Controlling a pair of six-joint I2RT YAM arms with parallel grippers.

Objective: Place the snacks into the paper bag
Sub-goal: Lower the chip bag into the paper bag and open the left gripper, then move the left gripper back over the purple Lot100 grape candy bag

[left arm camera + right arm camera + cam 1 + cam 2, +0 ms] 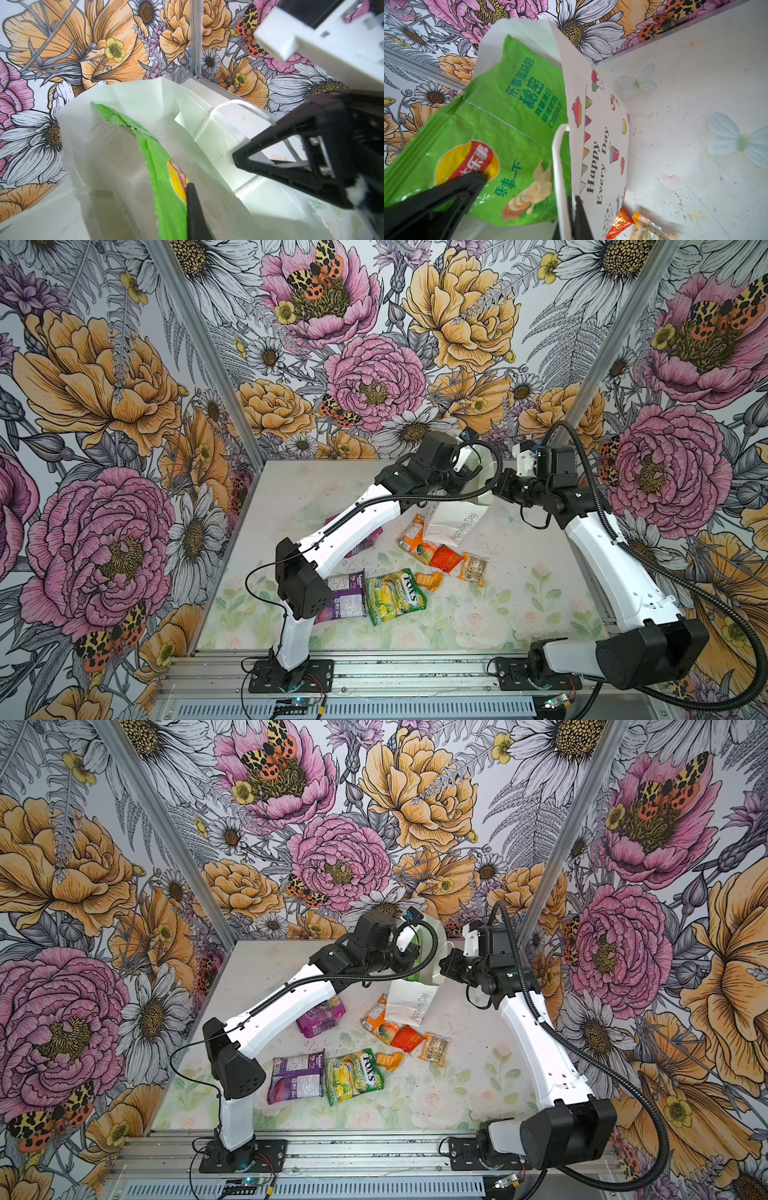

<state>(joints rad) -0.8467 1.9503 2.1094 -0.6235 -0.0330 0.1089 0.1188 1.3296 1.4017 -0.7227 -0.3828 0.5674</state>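
Pins rim of tall white paper gift bag (pixel 453 522) with right claw (pixel 238 156), clamped tight on paper by white cord handle (pixel 557 166), likely to keep mouth open at tabletop (pixel 519 614) rear. Feeds crinkly green Lay's packet (pixel 512 108) into that mouth with left claw (pixel 477 182), closed on it, partly in. Leaves green-yellow FOX'S packet (pixel 395 597) and six others loose in front.

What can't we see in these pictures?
- Paper bag floor: left wrist view, green packet and bottom edge hide it.
- Left pincer: same view, packet hides one finger.
- Far purple packet: in a top view, left arm covers most.
- Near purple packet print: in both top views, too small.
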